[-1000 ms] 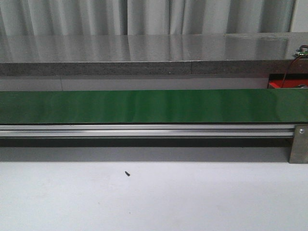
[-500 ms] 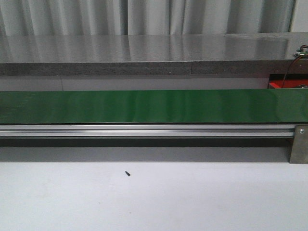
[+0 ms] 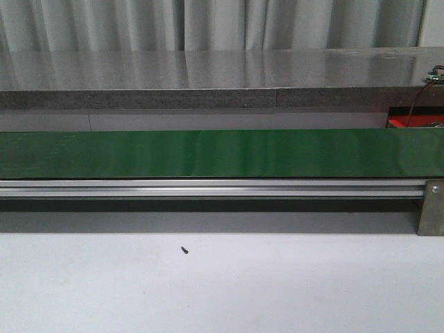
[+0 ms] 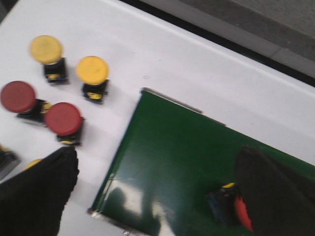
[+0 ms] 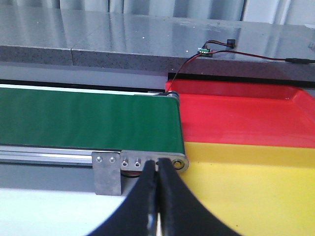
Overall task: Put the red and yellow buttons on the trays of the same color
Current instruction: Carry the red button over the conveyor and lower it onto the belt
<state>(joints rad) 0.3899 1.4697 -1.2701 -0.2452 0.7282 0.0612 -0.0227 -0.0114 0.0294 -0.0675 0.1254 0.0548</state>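
In the left wrist view my left gripper (image 4: pixel 157 157) is open, its black fingers (image 4: pixel 39 189) spread wide over the end of the green belt (image 4: pixel 177 147). A red button (image 4: pixel 240 211) stands on the belt, right against one finger and partly hidden by it. On the white table beside the belt stand three yellow buttons (image 4: pixel 46 49) (image 4: pixel 92 70) and two red buttons (image 4: pixel 18 96) (image 4: pixel 63 118). In the right wrist view my right gripper (image 5: pixel 157 166) is shut on nothing, near the belt's other end, by the red tray (image 5: pixel 236 118) and the yellow tray (image 5: pixel 256 182).
The green conveyor belt (image 3: pixel 222 154) on its aluminium rail (image 3: pixel 208 189) crosses the front view, with a grey stone ledge (image 3: pixel 208 76) behind. A sliver of the red tray (image 3: pixel 415 123) shows at the right. A small black speck (image 3: pixel 184 250) lies on the white table. Wires (image 5: pixel 211 49) rest on the ledge.
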